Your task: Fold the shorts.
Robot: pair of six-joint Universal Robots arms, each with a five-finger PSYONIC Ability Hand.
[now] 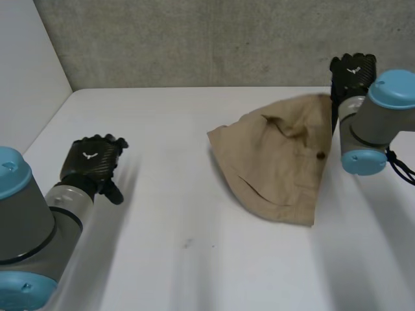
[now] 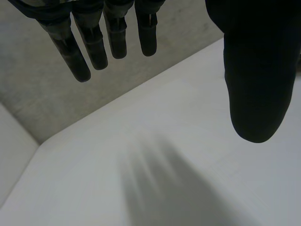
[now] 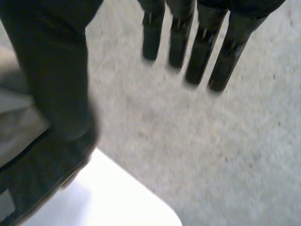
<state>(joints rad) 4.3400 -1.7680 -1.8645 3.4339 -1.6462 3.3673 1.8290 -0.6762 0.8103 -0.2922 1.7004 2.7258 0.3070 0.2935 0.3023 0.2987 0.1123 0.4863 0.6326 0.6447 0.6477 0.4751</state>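
Most of what lies before me is the white table point(image 1: 162, 259), backed by a grey wall point(image 1: 194, 39). On the table's right half, toward that wall, lie the tan shorts point(image 1: 279, 162), bunched into a rough fan (one pocket flap shows on top). Their far right corner reaches up beside my right hand point(image 1: 352, 71), which hangs at the table's far edge. Its fingers point(image 3: 202, 42) are straight and slightly apart, the thumb point(image 3: 56, 80) held wide, with tan cloth just beside the thumb but nothing pinched. My left hand point(image 1: 94, 159) hovers over bare table, well apart from the shorts, its fingers point(image 2: 96, 44) straight and its thumb point(image 2: 256, 80) spread, holding nothing.
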